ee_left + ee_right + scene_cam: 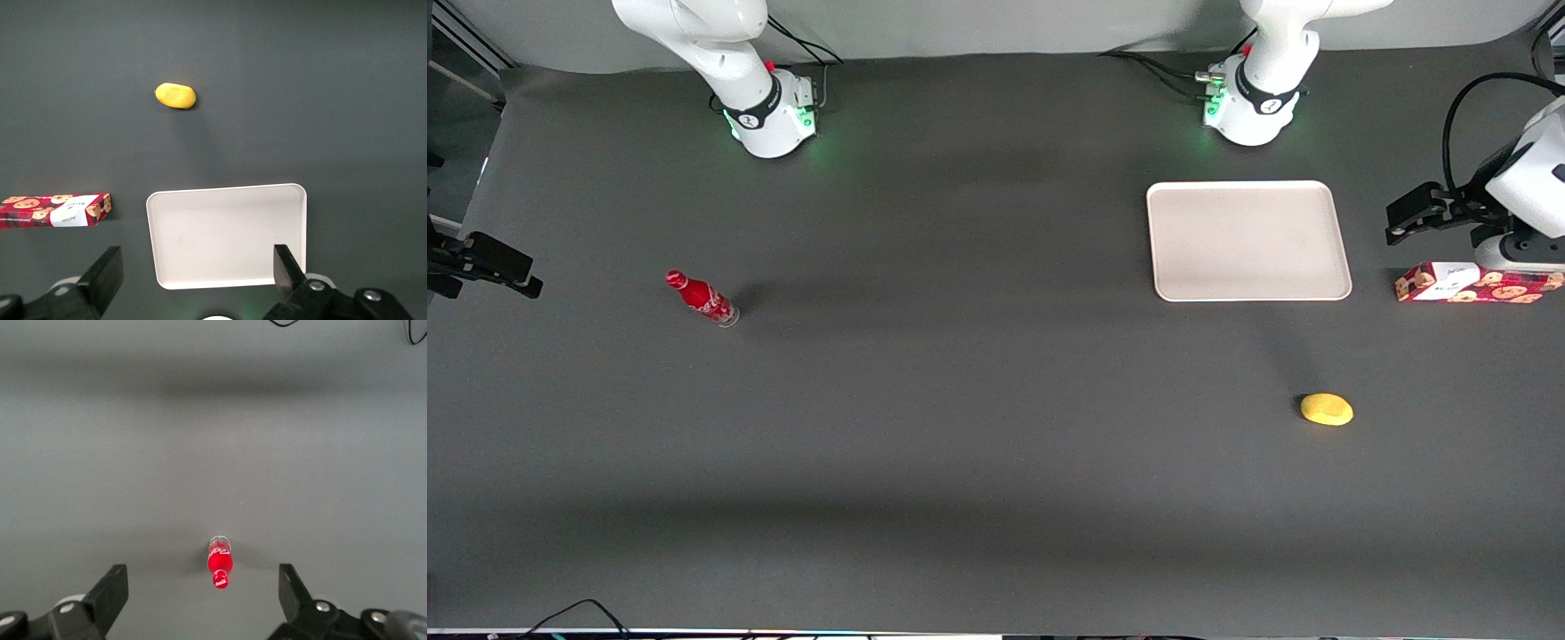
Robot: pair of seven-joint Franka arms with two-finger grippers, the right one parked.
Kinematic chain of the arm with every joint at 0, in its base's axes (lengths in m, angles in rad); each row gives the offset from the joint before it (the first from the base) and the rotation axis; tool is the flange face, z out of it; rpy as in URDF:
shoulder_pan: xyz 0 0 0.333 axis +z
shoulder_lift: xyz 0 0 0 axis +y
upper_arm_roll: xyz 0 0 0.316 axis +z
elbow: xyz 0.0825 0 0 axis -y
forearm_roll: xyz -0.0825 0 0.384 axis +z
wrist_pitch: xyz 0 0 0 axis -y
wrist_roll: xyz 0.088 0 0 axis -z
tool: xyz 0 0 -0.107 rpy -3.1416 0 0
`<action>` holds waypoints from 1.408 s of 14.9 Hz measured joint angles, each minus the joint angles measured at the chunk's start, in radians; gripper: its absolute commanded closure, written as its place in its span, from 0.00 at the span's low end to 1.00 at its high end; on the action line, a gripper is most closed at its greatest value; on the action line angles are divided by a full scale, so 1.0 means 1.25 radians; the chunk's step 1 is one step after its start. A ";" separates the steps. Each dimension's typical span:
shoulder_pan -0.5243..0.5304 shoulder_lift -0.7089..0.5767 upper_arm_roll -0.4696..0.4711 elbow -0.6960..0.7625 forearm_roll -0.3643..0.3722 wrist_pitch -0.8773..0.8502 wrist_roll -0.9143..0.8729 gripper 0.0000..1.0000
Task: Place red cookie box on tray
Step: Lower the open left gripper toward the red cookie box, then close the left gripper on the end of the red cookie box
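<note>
The red cookie box (1476,284) lies flat at the working arm's end of the table, beside the tray (1247,240) with a strip of bare cloth between them. It is dark red with cookie pictures and a white label. The tray is off-white, empty, with a low rim. My gripper (1402,220) hangs high above the table, over the gap between the tray and the box, open wide and holding nothing. From the wrist, the tray (227,233) and the box (53,210) lie well below my gripper (197,267).
A yellow lemon-like fruit (1327,409) lies nearer to the front camera than the tray. A small red soda bottle (703,299) lies toward the parked arm's end of the table. Both arm bases stand at the table's back edge.
</note>
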 measured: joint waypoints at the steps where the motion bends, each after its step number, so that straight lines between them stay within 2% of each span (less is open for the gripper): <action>1: 0.000 0.001 0.000 0.000 0.000 0.000 0.000 0.00; 5: 0.001 0.007 0.002 0.000 0.010 -0.003 0.021 0.00; 8: 0.023 0.012 0.011 -0.002 0.053 -0.011 0.151 0.00; 12: 0.149 0.024 0.020 -0.020 0.064 -0.015 0.473 0.00; 16: 0.249 0.042 0.024 -0.063 0.114 0.021 0.757 0.00; 21: 0.403 0.054 0.026 -0.230 0.124 0.241 1.094 0.00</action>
